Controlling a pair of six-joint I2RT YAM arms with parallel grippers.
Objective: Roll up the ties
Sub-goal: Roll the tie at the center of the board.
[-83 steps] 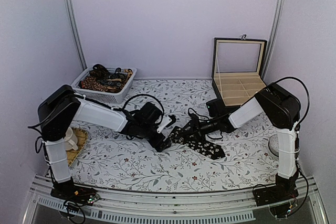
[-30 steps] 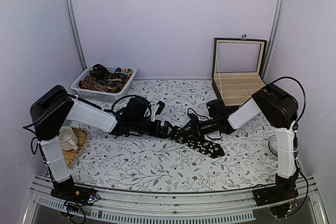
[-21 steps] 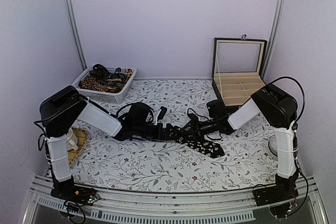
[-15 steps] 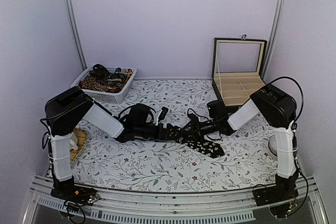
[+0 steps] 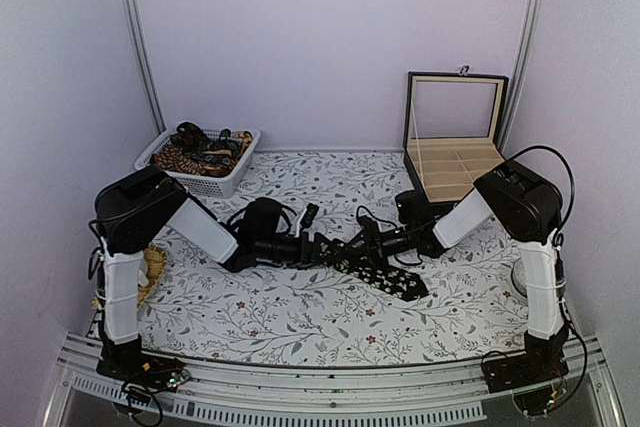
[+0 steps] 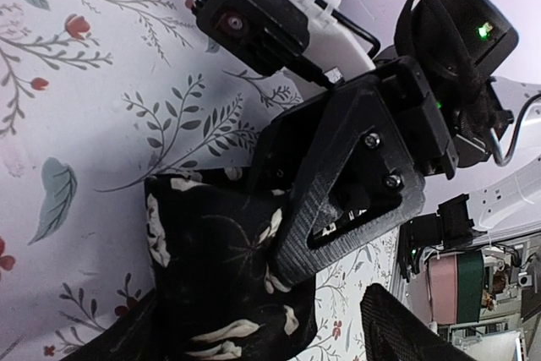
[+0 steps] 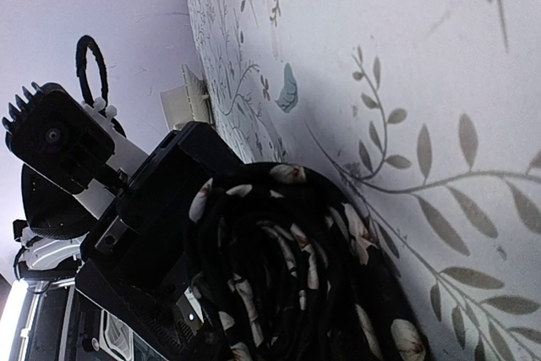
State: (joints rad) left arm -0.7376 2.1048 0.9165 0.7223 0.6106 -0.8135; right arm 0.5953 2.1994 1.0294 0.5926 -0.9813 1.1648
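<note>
A black tie with pale flower specks lies mid-table, its left part wound into a roll (image 5: 345, 253) and its wide end flat (image 5: 400, 285). In the right wrist view the roll (image 7: 296, 268) shows its spiral end close up. My right gripper (image 5: 363, 244) is shut on the roll; one of its ribbed fingers (image 6: 338, 209) presses on the fabric (image 6: 211, 268). My left gripper (image 5: 322, 247) reaches in from the left, open, its jaws either side of the roll, with one finger (image 6: 406, 331) standing clear of the cloth. Other ties (image 5: 195, 152) fill a basket.
The white basket (image 5: 232, 185) stands at the back left. An open black box (image 5: 455, 162) with compartments stands at the back right. A woven mat (image 5: 152, 269) lies behind the left arm. A grey round object (image 5: 520, 277) sits by the right arm's post.
My left arm has stretched right until its gripper straddles the roll, and its jaws have narrowed. The right gripper has stayed on the roll, almost still.
</note>
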